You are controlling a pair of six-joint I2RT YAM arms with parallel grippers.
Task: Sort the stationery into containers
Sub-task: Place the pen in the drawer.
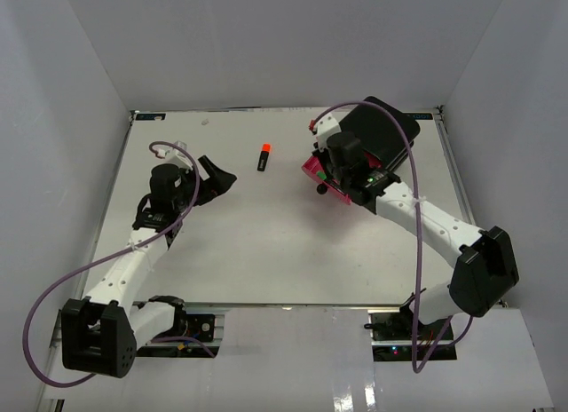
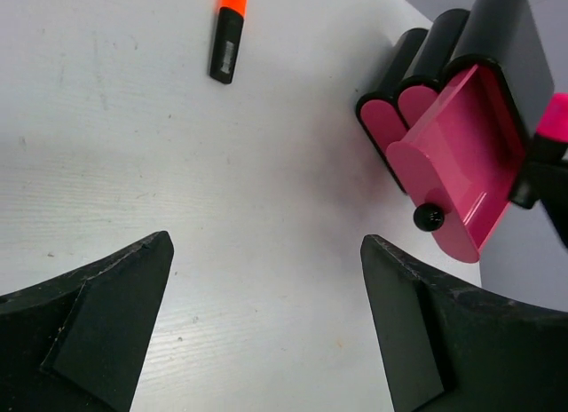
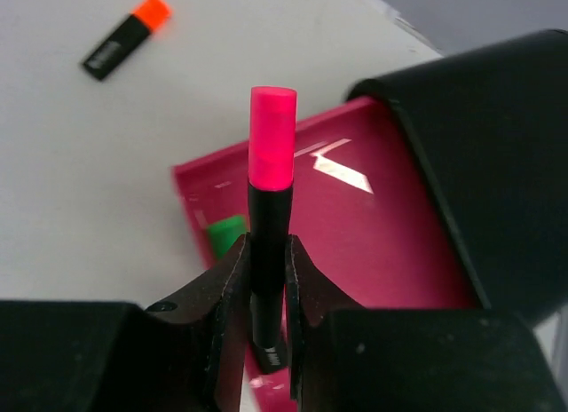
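A pink-capped highlighter (image 3: 271, 154) hangs over the open pink drawer (image 3: 382, 243); an orange-capped highlighter (image 1: 264, 157) lies well apart.

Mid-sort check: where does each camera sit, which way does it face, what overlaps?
Top external: above, behind the bases, looking down on the table; both arms show.
Left wrist: faces across the table toward the drawer box; left gripper open.
Right wrist: looks down over the open drawer; right gripper holds a pink-capped highlighter.
Shared: all three show the orange-capped highlighter.

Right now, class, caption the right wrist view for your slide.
Right pincer holds a pink-capped highlighter over the open pink drawer.
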